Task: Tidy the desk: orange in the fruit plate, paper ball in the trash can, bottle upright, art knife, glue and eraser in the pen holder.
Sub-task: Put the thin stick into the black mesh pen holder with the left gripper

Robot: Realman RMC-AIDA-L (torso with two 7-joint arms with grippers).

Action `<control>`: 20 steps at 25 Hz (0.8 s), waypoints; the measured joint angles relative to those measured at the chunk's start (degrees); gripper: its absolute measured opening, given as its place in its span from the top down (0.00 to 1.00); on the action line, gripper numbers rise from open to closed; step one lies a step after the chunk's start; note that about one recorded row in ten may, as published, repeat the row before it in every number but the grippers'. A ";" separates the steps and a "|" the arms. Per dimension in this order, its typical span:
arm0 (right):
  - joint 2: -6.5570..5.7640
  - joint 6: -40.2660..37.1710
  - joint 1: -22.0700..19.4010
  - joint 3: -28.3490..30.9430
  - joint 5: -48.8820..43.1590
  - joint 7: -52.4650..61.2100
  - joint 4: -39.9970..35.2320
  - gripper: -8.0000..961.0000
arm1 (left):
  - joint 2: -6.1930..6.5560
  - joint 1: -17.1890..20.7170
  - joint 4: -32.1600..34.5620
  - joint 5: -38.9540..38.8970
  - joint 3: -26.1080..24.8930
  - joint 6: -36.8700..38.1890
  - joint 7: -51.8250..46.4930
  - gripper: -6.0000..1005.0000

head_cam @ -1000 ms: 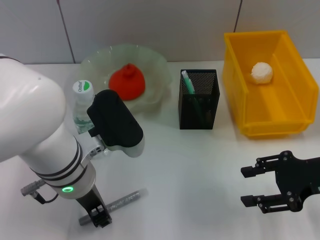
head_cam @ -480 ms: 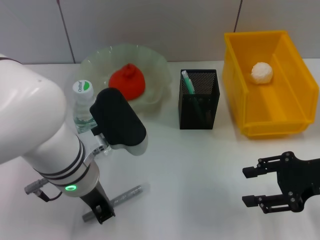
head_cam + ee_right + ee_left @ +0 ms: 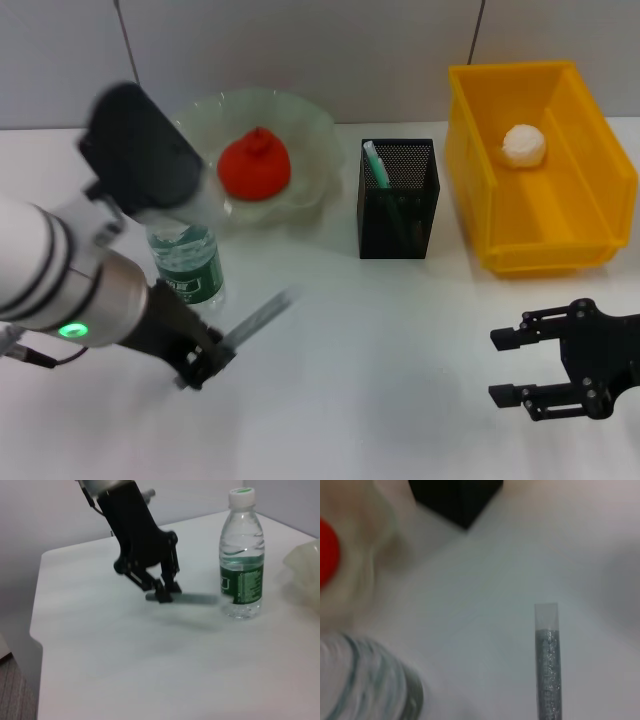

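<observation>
**Left gripper holds the glue clear of the desk**

The left gripper (image 3: 203, 362) is clamped on one end of the glue (image 3: 255, 318), a silver-grey glittery stick that slants up and away from the fingers. In the right wrist view the stick (image 3: 197, 599) hangs above the desk (image 3: 350, 380), its free end just beside the bottle (image 3: 186, 262). The bottle stands upright right behind this gripper, white cap (image 3: 242, 496) on top. Farther back from the gripper sits the fruit plate (image 3: 310, 130) with the orange (image 3: 255, 165) inside. To the gripper's right and beyond it stands the pen holder (image 3: 398, 200), the art knife (image 3: 376, 164) leaning in it. Farther right, the trash can (image 3: 560, 250) holds the paper ball (image 3: 524, 144). The right gripper (image 3: 520, 368) hovers low in front of the trash can, fingers spread apart and holding nothing.
</observation>
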 joint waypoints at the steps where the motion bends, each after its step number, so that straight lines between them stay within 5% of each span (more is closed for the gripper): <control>1: -0.04 -0.09 0.00 0.42 0.00 0.00 0.00 0.34 | 0.00 0.44 0.44 -0.99 -0.85 -0.17 0.45 0.84; 9: -0.46 -3.11 -0.14 6.37 0.05 0.17 0.37 0.34 | 0.06 9.66 2.81 -24.46 -10.14 -13.95 13.06 0.84; 14: -0.47 -3.02 -0.73 7.63 0.05 1.58 0.49 0.34 | -0.02 13.00 -0.92 -30.88 -2.88 -31.99 21.50 0.84; 20: -0.08 -2.79 -0.84 7.68 0.05 2.40 0.43 0.33 | -0.10 9.76 -10.73 -38.96 4.83 -51.13 24.71 0.84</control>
